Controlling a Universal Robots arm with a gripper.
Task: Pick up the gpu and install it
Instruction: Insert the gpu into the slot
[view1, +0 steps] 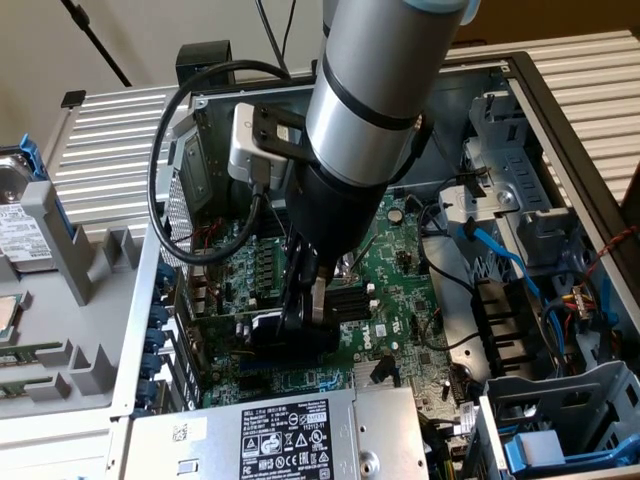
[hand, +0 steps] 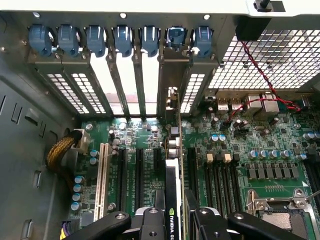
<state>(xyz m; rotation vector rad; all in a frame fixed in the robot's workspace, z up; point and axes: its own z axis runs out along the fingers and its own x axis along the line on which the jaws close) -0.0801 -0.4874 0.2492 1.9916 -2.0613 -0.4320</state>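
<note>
Pincer (hand: 172, 220): clamped on the gpu, one black finger (hand: 150, 225) on each flat face, low inside the open computer case (view1: 560, 110).
Gpu (hand: 172, 185): held on edge between the fingers, black shroud with a green logo facing the camera, running straight ahead of the pincer toward the rear slot wall; lower edge down among the expansion slots, whether fully seated cannot be told.
Gpu bracket (hand: 172, 80): silver end plate standing upright at the far end, lined up in one opening of the rear wall.
Blue slot clips (hand: 120, 40): a row along the wall beyond the pincer, above the bracket.
Motherboard (hand: 240, 150): green, lying beneath the pincer and to either side.
White slot (hand: 104, 175): to one side of the held card, well apart.
Power supply (view1: 250, 435): grey box with a black label, at the bottom edge of the exterior view.
</note>
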